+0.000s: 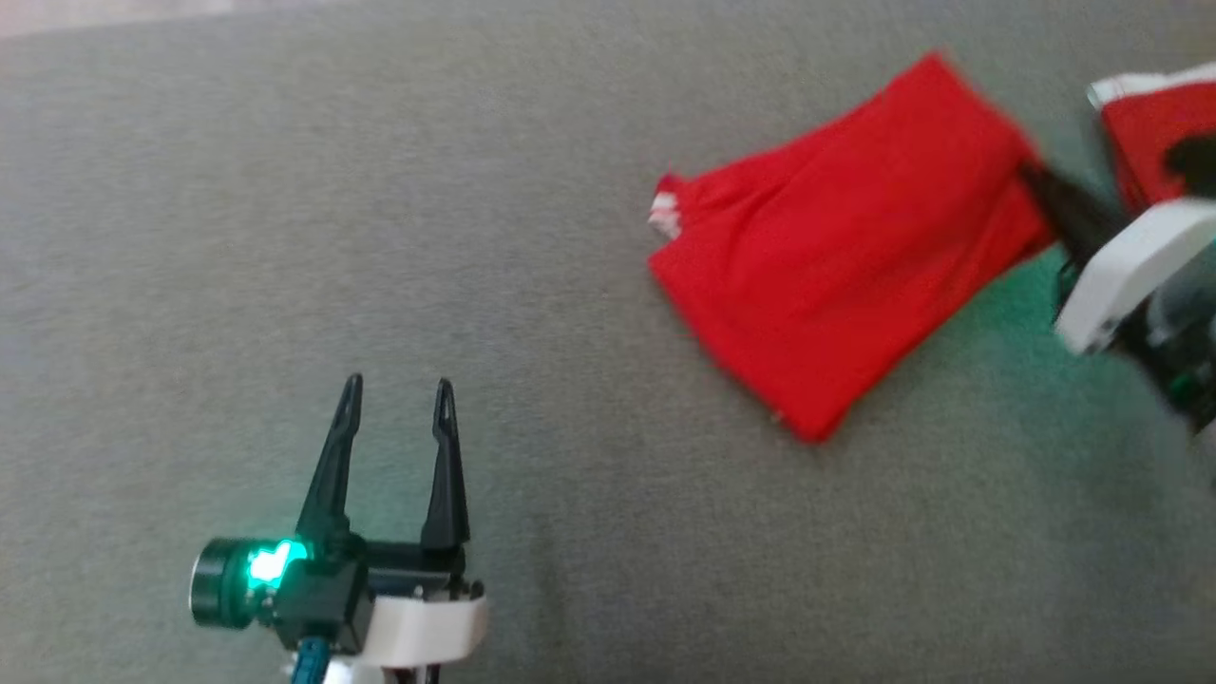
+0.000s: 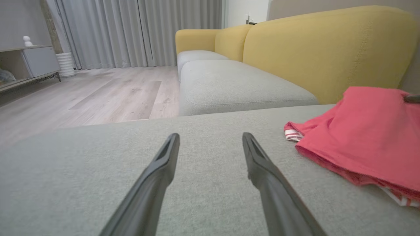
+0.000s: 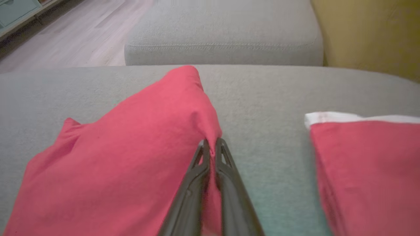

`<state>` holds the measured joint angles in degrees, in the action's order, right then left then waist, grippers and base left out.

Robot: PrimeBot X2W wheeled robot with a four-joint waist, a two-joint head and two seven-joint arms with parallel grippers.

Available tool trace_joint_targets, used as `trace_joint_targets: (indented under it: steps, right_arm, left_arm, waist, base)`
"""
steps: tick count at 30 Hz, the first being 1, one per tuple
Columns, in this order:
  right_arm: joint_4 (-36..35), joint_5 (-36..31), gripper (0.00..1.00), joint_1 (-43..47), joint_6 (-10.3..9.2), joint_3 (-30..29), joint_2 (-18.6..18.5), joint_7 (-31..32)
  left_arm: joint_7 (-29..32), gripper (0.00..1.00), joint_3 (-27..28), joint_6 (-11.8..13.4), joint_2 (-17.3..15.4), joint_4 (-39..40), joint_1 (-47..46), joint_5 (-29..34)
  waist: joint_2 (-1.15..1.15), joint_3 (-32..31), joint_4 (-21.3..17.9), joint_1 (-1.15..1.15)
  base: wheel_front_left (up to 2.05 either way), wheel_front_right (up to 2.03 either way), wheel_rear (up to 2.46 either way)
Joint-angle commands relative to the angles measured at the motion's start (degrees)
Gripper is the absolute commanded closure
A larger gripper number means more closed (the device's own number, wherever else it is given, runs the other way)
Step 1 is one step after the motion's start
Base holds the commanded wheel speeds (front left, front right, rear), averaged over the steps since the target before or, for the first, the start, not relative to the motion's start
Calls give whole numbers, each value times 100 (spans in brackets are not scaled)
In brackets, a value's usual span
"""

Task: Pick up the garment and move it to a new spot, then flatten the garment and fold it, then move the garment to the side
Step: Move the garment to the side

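Grips garment [image 1: 836, 256] at right edge with clenched right jaws, cloth stretching leftward toward released left jaws, well apart.

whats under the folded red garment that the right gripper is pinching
The grey seat cushion lies under the folded red garment. At its edge, red-and-white striped fabric peeks out from below. Anything beneath its middle is covered by the cloth.

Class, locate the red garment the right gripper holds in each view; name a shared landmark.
Head view: garment upper right.
Left wrist view: garment at right edge.
Right wrist view: garment lower left, pinched by right gripper.
Shared landmark: grey cushion beneath it.
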<state>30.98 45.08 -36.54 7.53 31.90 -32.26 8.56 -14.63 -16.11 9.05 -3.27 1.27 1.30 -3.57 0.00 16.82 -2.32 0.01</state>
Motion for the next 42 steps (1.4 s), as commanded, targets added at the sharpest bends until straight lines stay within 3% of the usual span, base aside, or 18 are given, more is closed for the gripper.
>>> trace_joint_targets:
  steps: [1,11,17,24,25,26,27,35,42]
  right_arm:
    - [-230,-50,100,-186,-4,12,-361,-49]
    - [-658,-100,100,-666,-4,-458,-1208,132]
    - [-890,-171,100,-414,-4,-1274,-1718,352]
    - [-872,-380,100,76,-4,-2214,-1872,691]
    - [-865,-423,97,157,-4,-2340,-1855,746]
    - [-862,-462,33,232,-4,-2465,-1813,799]
    - [-872,-526,0,305,-4,-2577,-1760,834]
    - [-1359,-1169,0,901,-4,-3070,-1018,936]
    - [-2098,-1358,0,1568,-4,-2612,-1,548]
  left_arm:
    - [-37,0,171,-6,39,200,-219,48]
    - [-37,0,136,-123,39,143,-611,127]
    - [-37,0,211,-219,13,70,-897,190]
    - [-37,0,281,-257,3,76,-1087,203]
    - [-37,0,286,-262,5,71,-1097,184]
    - [-37,0,295,-271,7,75,-1105,146]
    - [-37,0,304,-291,10,77,-1107,88]
    - [-37,0,383,-572,32,152,-914,-441]
    - [-37,0,486,-666,37,15,-595,-544]
  waist:
    - [0,259,-248,-1]
    - [0,796,-693,-1]
    - [0,1069,-897,-1]
    - [0,1200,-904,-1]
    - [0,1205,-894,-1]
    - [0,1206,-884,-1]
    - [0,1197,-873,-1]
    - [0,826,-789,-1]
    - [0,167,-696,-1]
  base:
    - [0,0,0]
    - [0,0,0]
    - [0,0,0]
    - [0,0,0]
    - [0,0,0]
    - [0,0,0]
    - [0,0,0]
    - [0,0,0]
    - [0,0,0]
